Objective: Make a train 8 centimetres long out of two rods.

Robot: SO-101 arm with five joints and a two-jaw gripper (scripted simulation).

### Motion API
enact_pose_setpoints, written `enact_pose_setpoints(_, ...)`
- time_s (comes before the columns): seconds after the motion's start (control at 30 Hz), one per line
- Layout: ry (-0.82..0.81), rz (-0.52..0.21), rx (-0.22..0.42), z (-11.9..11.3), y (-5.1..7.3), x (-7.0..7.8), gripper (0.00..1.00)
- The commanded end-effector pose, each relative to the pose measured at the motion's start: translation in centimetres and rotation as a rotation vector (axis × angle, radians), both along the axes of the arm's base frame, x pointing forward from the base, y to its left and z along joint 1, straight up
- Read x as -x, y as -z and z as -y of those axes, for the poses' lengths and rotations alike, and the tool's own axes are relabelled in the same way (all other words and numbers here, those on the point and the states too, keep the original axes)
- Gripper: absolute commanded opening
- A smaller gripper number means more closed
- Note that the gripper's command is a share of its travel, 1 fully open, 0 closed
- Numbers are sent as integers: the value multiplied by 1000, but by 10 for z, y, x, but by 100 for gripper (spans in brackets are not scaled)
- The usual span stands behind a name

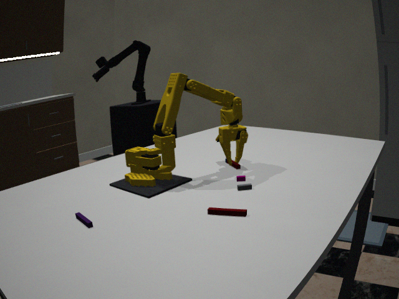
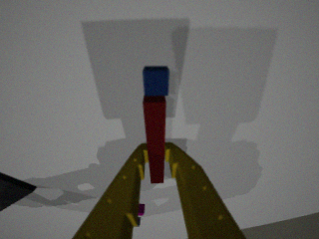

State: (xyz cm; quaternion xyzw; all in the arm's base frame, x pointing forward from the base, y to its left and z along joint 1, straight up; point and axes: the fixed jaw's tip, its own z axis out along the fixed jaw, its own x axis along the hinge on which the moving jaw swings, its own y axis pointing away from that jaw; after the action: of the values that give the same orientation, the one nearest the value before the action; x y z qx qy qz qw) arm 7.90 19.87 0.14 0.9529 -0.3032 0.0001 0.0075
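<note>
My gripper [image 1: 232, 161] is shut on a red rod [image 1: 235, 165], right down at the table top behind the middle. In the wrist view the red rod [image 2: 156, 139] runs straight away from the fingers, and a small blue rod [image 2: 156, 81] lies at its far end, in line with it and touching or nearly touching. In the exterior view the blue rod [image 1: 227, 160] is mostly hidden behind the fingers.
A magenta rod [image 1: 240, 177] and a grey rod [image 1: 244, 186] lie just in front of the gripper. A second red rod [image 1: 227, 211] lies nearer the front. A purple rod [image 1: 83, 219] lies far left. The arm's base [image 1: 146, 170] stands on a dark plate.
</note>
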Motion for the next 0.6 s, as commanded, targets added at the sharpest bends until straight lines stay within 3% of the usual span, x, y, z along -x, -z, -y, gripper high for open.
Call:
enact_pose_setpoints(0.0, 1, -6, 11, 1, 3, 3, 0)
enact_pose_setpoints(0.57, 1, -4, 7, 0, 2, 3, 0)
